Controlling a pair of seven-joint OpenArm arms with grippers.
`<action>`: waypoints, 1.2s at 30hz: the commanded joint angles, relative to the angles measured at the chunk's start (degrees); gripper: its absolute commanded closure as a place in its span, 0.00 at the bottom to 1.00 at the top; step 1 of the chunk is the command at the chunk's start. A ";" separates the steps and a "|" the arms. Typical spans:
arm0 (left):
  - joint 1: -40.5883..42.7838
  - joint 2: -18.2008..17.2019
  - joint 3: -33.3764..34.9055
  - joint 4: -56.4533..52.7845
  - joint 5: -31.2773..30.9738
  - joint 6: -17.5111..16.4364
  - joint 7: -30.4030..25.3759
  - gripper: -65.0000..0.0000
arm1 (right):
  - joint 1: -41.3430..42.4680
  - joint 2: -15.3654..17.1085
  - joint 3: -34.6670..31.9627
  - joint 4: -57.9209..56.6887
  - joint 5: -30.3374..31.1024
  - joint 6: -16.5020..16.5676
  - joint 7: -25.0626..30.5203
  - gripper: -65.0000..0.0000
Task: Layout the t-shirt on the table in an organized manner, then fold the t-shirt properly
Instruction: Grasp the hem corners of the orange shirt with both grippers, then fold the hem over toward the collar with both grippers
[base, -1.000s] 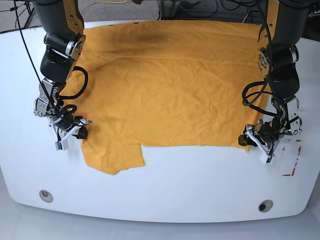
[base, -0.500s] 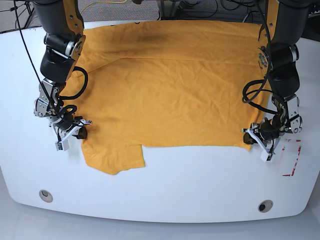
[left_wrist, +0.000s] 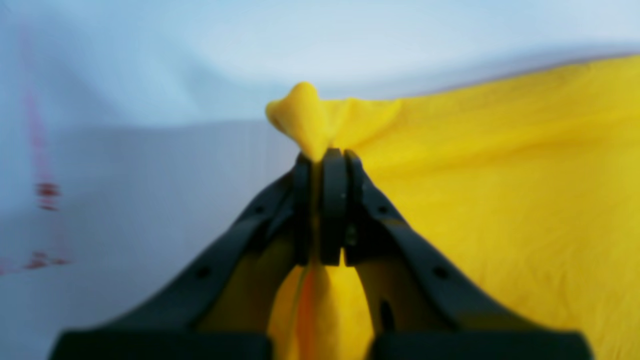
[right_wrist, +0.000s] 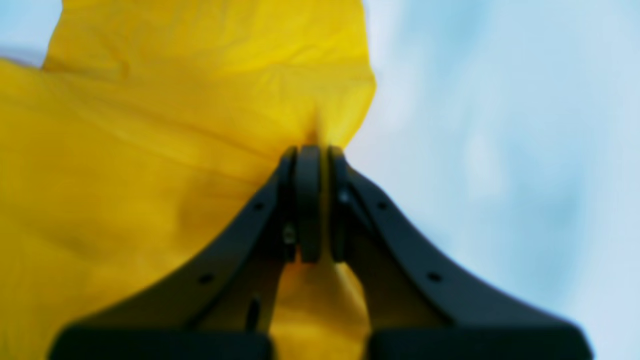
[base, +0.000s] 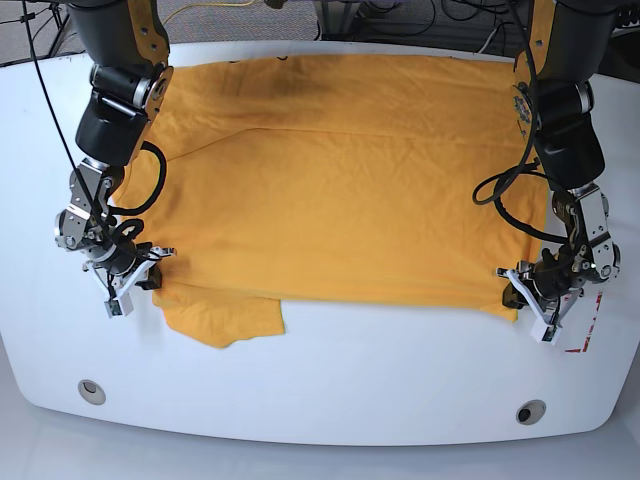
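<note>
Now both arms are working low at the near edge of the t-shirt (base: 350, 190), which is lying spread across the far and middle part of the table (base: 330, 390), its front hem running roughly straight from side to side. The left gripper (base: 535, 300) is pinching the hem corner on the base view's right; in its wrist view the black fingers (left_wrist: 332, 205) are pressed together with a little peak of yellow cloth (left_wrist: 305, 117) poking out past them. The right gripper (base: 130, 280) is doing the same at the opposite corner, jaws clamped on a fold of fabric (right_wrist: 320, 125) (both wrist views are quite blurred, so finer detail cannot be told). A flap of cloth (base: 225, 318) is sticking out toward the front edge just beside that right gripper. Around them, bits of red tape (base: 588, 325) are showing right next to the left gripper, and two grey grommet holes are sitting near the front rim, one (base: 92, 391) at the base view's left, one (base: 531, 411) at its right. Black cables (base: 500, 200) are looping off each forearm, hanging over the shirt's side edges.
</note>
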 joint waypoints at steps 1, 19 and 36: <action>-1.12 0.15 -0.19 5.00 -0.05 0.34 0.89 1.00 | 0.97 1.13 0.24 5.02 0.57 -0.40 -1.88 1.00; 9.52 0.42 -0.54 28.12 -0.05 -0.06 14.95 1.00 | -12.48 -0.19 0.68 34.03 1.10 -0.40 -17.35 1.00; 25.78 0.42 -3.53 47.81 -0.05 -0.06 22.42 1.00 | -27.52 -4.85 3.85 53.63 1.10 -0.40 -25.61 1.00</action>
